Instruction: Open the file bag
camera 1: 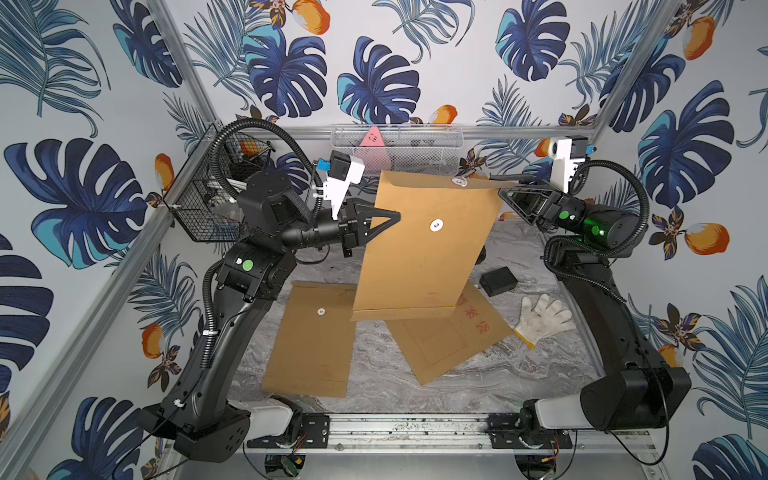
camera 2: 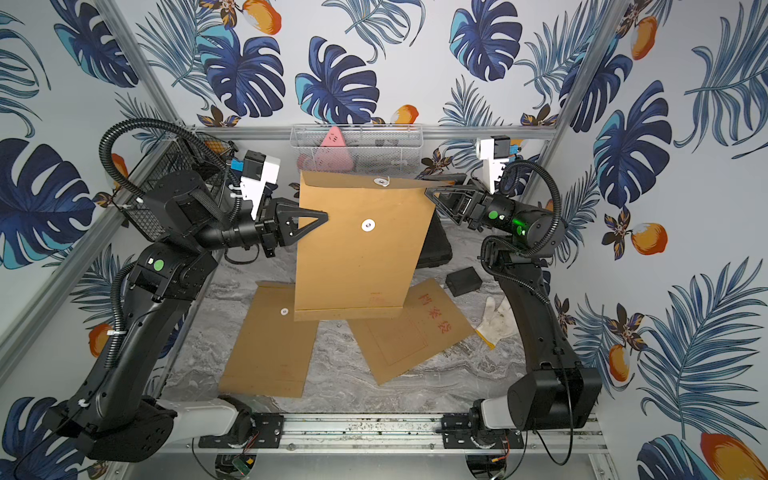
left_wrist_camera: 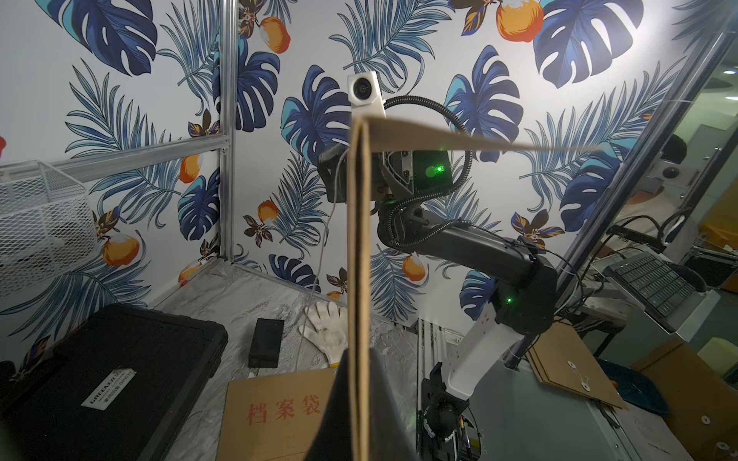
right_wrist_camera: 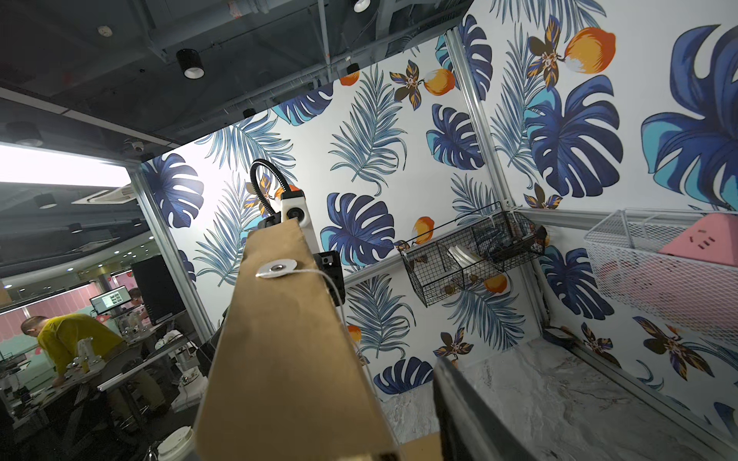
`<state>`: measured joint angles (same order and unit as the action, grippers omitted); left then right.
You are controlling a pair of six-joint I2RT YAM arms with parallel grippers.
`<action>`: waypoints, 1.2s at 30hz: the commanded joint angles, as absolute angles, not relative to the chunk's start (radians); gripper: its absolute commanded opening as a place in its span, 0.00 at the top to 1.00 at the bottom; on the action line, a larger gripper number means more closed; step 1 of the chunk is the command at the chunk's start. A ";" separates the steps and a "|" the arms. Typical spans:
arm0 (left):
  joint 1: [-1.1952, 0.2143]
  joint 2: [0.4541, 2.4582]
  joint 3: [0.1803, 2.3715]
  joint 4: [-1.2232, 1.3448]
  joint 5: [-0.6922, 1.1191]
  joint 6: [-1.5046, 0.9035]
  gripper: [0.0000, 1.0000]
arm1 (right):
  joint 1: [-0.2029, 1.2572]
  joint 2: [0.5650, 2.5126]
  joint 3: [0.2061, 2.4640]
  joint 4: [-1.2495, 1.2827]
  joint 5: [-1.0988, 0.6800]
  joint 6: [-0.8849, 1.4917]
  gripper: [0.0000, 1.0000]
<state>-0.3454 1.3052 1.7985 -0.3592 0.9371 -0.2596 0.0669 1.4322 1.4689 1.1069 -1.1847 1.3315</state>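
The marble bench (camera 1: 374, 365) is seen in both top views, with a black case (left_wrist_camera: 112, 375) laid at its far side. Above its middle the brown file bag (camera 1: 419, 257) is held upright, clear of the bench, its left edge clamped in the left hand (camera 1: 392, 216). Its flap (camera 1: 436, 179) is lifted and points toward the right hand (camera 1: 503, 195), whose jaws are seen apart, one finger (right_wrist_camera: 459, 403) standing clear of the flap. Two spare envelopes (camera 1: 309, 345) are laid flat beneath the file bag. A white glove (camera 1: 542, 318) and a small black box (camera 1: 498, 280) are placed near the right arm. A white disc (camera 1: 435, 225) is fixed on the file bag's face.
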 commanded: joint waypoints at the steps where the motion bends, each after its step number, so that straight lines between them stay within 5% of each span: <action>1: -0.344 1.308 1.802 -0.336 0.941 -0.248 1.00 | 0.082 1.447 1.491 1.181 -1.216 1.385 0.46; 15: -0.343 1.303 1.793 -0.360 0.933 -0.232 1.00 | 0.101 1.471 1.516 1.236 -1.222 1.436 0.75; 36: -0.343 1.299 1.781 -0.409 0.889 -0.195 1.00 | 0.110 1.457 1.502 1.191 -1.231 1.405 0.98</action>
